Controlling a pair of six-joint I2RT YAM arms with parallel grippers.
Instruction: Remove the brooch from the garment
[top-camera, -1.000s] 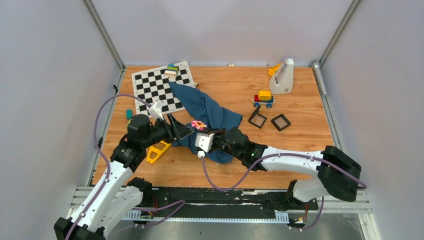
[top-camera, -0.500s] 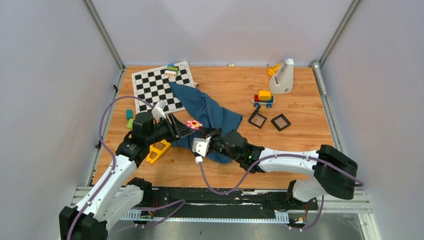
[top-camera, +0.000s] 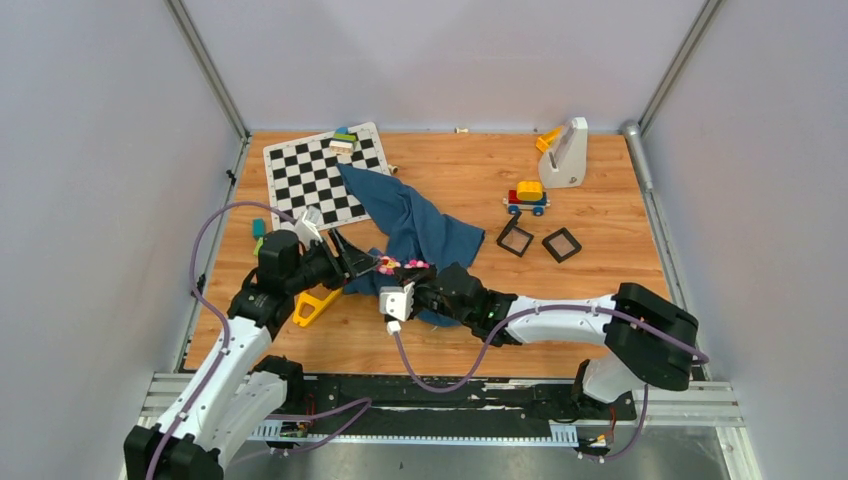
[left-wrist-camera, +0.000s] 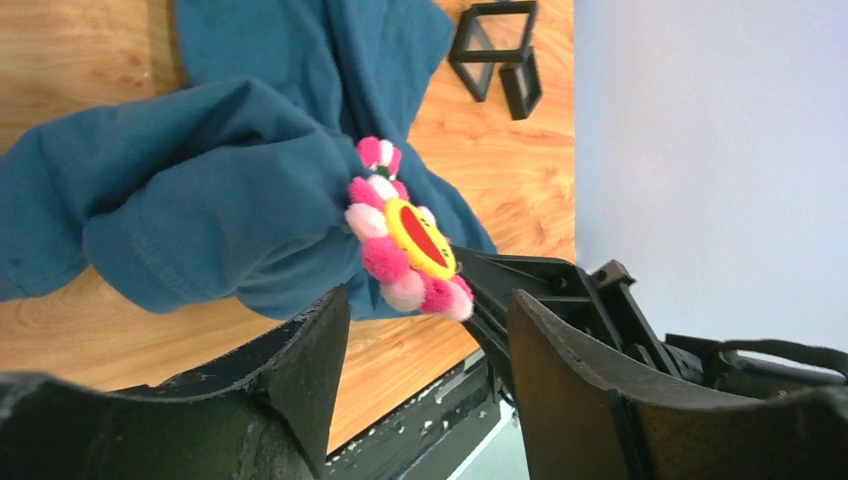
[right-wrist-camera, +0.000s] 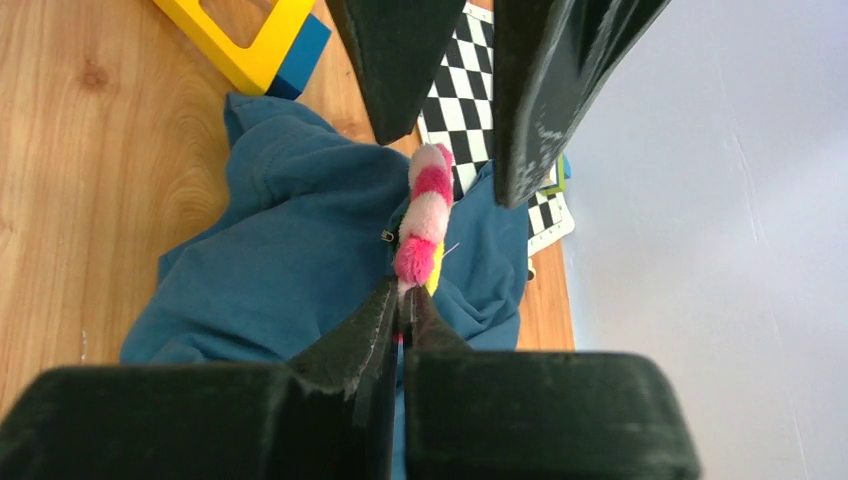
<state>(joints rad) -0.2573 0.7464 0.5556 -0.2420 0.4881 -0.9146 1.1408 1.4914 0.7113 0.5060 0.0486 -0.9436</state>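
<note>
1. We see the brooch (top-camera: 400, 264), a flower of pink and white petals round a yellow middle. It is held in the air above the blue garment (top-camera: 415, 225), near the middle of the worktop (top-camera: 600, 280) and between the two arms.
2. In the left wrist view the brooch (left-wrist-camera: 405, 240) is held clear of the garment (left-wrist-camera: 200, 180), tilted, with its face turned away from the cloth.
3. The right gripper (top-camera: 415, 272) is pinched tight on the brooch's lower edge. In its own wrist view the right gripper (right-wrist-camera: 400, 298) has both tips pressed together just under the brooch (right-wrist-camera: 425, 215), which we see edge-on against the garment (right-wrist-camera: 290, 250).
4. The left gripper (top-camera: 365, 262) has its jaws spread and holds nothing. In its wrist view the left gripper (left-wrist-camera: 430, 300) has one finger on either side of the brooch, and neither touches it.
5. The far end of the garment lies over a corner of the checkered mat (top-camera: 325, 170).
6. A yellow frame (top-camera: 317, 302) lies just beside the left arm.
7. A toy car (top-camera: 527, 197) and two black square frames (top-camera: 515, 237) sit well apart, to the right.
</note>
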